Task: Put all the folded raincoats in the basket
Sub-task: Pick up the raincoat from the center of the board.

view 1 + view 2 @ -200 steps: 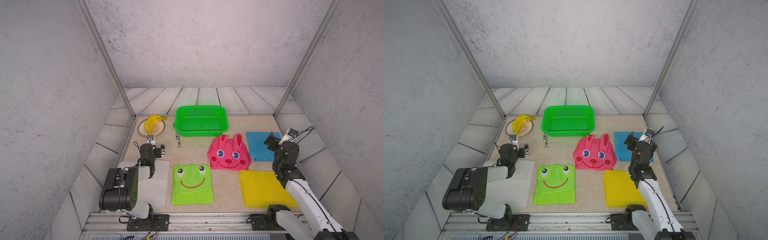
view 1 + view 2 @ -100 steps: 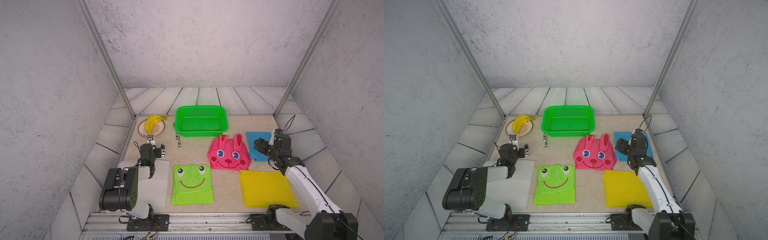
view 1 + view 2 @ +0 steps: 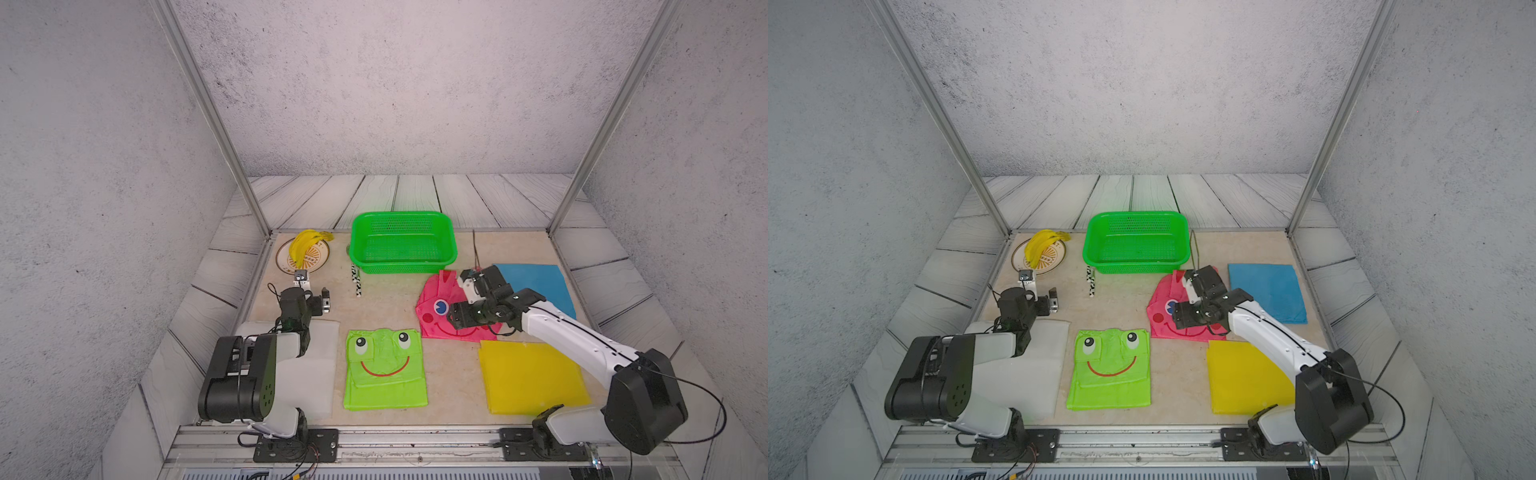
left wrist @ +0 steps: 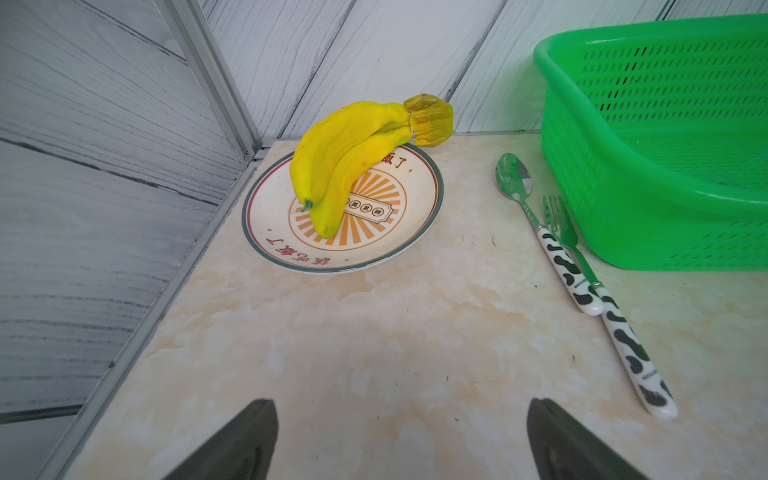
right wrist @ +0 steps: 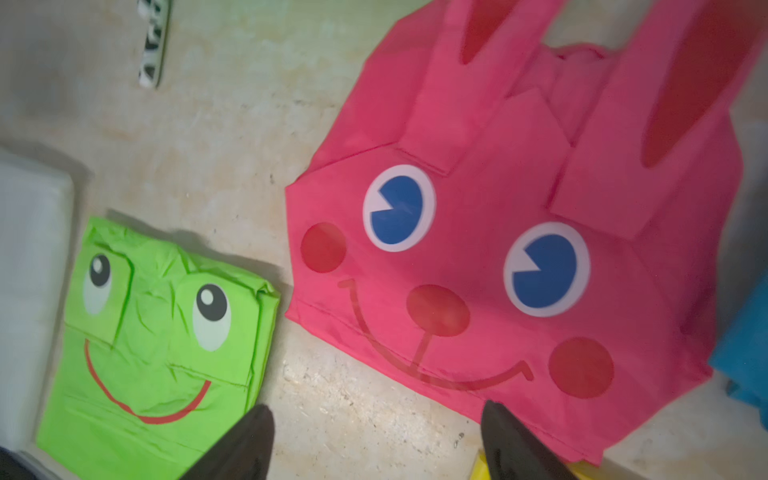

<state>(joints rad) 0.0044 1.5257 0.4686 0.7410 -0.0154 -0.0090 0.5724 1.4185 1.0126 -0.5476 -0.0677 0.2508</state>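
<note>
Meanwhile right arm (image 3: 561, 332) has swung over the pink raincoat (image 3: 432, 328).

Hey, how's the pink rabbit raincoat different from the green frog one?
The pink raincoat shows a rabbit with blue eyes and ears; the green raincoat shows a frog with black eyes. Pink lies beside the basket; green lies farther from it. Both are folded flat with smiling faces.

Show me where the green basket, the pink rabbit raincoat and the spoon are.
green basket (image 3: 403, 268): in a top view, front wall.
pink rabbit raincoat (image 5: 469, 232): right wrist view, between the eyes.
spoon (image 4: 513, 178): left wrist view, its bowl.
</note>
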